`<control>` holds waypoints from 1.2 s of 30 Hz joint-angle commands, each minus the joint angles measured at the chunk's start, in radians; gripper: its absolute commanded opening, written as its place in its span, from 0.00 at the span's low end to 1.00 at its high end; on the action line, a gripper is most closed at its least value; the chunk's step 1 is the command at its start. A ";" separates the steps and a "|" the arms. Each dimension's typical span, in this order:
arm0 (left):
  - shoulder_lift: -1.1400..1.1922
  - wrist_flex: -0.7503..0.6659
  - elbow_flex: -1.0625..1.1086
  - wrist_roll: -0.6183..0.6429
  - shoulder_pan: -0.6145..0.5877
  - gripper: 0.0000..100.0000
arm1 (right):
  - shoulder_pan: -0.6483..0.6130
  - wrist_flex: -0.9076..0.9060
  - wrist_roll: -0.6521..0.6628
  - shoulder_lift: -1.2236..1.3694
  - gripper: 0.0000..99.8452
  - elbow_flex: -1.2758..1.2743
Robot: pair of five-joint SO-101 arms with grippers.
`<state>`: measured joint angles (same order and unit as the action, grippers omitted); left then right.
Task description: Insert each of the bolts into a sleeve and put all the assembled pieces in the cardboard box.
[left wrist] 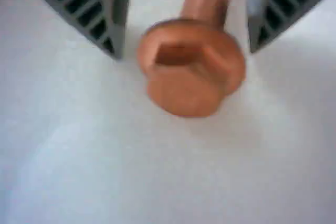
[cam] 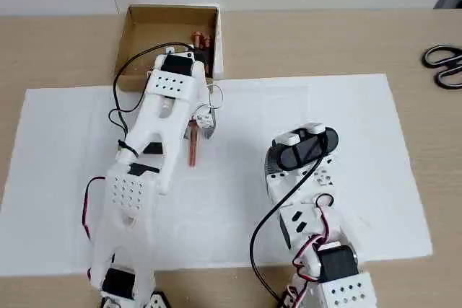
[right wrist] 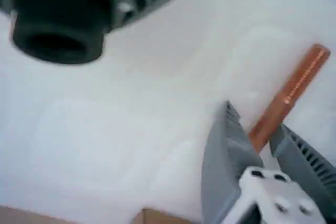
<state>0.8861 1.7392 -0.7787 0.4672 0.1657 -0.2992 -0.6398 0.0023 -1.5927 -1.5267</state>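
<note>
A copper bolt [cam: 193, 149] lies on the white paper just below the cardboard box [cam: 137, 27]. In the left wrist view its hex flange head [left wrist: 189, 72] faces the camera. My left gripper [cam: 198, 126] stands open astride the bolt's shaft, with a gap on each side [left wrist: 185, 48]. The right wrist view shows those grey fingers [right wrist: 226, 150] around the bolt [right wrist: 294, 87]. My right gripper [cam: 278, 160] sits to the right, shut on a black sleeve [right wrist: 55, 30]. Assembled pieces [cam: 201, 41] lie in the box's right corner.
White paper [cam: 346, 106] covers most of the table. Scissors [cam: 444, 63] lie at the far right edge. A corner of the cardboard box [right wrist: 157, 216] shows in the right wrist view. The left arm's black cable runs over the box's front wall.
</note>
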 commanded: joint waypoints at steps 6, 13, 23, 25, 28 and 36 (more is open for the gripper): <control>-0.005 -0.014 -0.038 0.006 -0.032 0.01 | 0.010 0.004 -0.002 -0.015 0.00 0.014; -0.014 0.014 -0.131 0.006 -0.017 0.01 | 0.008 0.004 -0.002 -0.015 0.00 0.014; -0.163 0.015 -0.142 0.006 0.035 0.01 | 0.002 -0.002 0.163 -0.016 0.00 0.015; -0.252 0.015 -0.064 0.006 0.055 0.01 | 0.001 0.004 0.169 -0.016 0.00 0.017; -0.405 0.015 0.093 0.006 0.081 0.01 | -0.018 0.004 0.169 -0.016 0.00 0.017; -0.741 0.012 0.312 0.002 0.064 0.01 | -0.036 0.005 0.160 -0.016 0.00 0.017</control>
<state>0.3030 1.7392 -0.4887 0.4718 0.2424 -0.3299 -0.6398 0.1634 -1.5927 -1.5267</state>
